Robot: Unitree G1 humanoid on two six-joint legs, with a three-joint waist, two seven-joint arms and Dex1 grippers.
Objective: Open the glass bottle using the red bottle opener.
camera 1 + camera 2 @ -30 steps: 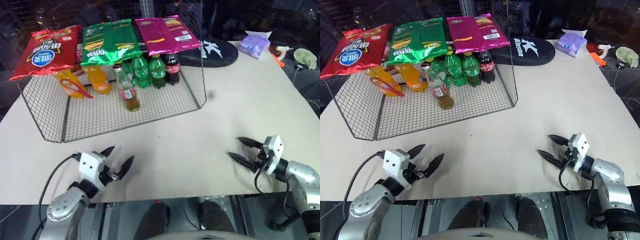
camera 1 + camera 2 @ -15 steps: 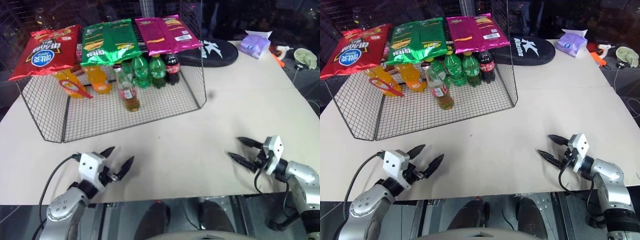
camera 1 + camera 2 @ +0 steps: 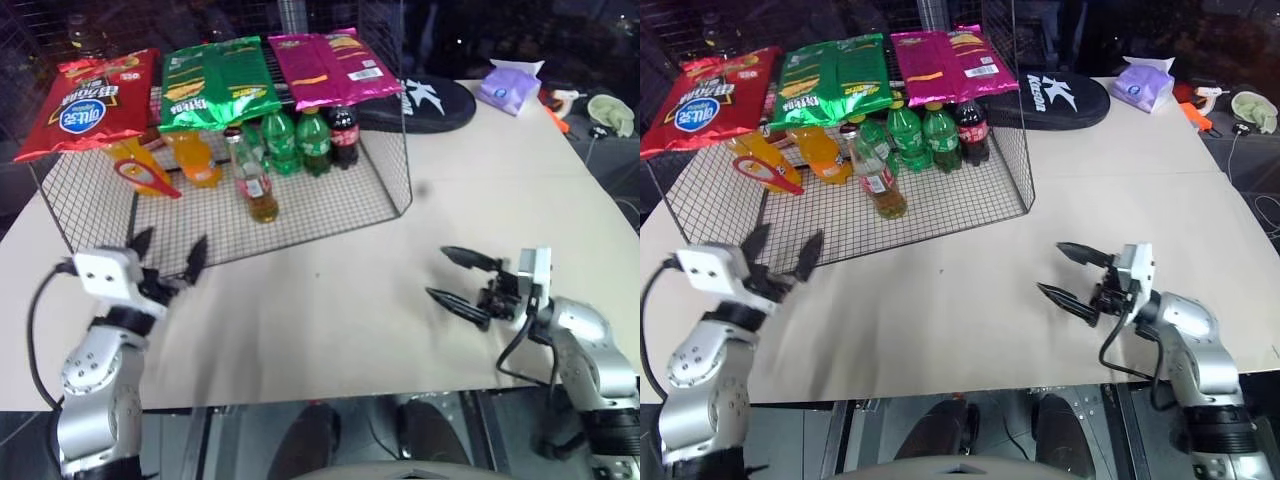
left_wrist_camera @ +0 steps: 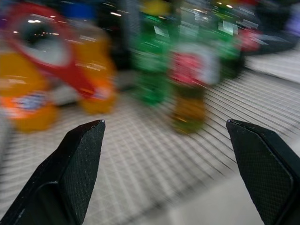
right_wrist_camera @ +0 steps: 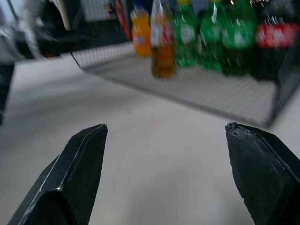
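The glass bottle [image 3: 260,188], amber liquid with a red-and-white label, stands on the floor of the wire rack [image 3: 330,205], in front of the green bottles. The red bottle opener [image 3: 146,177] leans against an orange drink bottle at the rack's left. My left gripper [image 3: 170,250] is open and raised just before the rack's front edge, pointing in at the opener [image 4: 44,44] and the glass bottle [image 4: 190,89]. My right gripper [image 3: 440,273] is open above the bare table, pointing left, well apart from the rack. The right wrist view shows the glass bottle [image 5: 161,44] far ahead.
Under the rack's shelf stand green soda bottles [image 3: 298,140], a cola bottle [image 3: 345,135] and orange drink bottles [image 3: 198,160]. Three snack bags [image 3: 215,80] lie on top. A black pouch [image 3: 430,105] and a purple tissue pack [image 3: 510,88] sit at the back right.
Both arms rose off the table. The left gripper moved up and left to the rack's front edge. The right gripper lifted and shifted left. Both stayed open.
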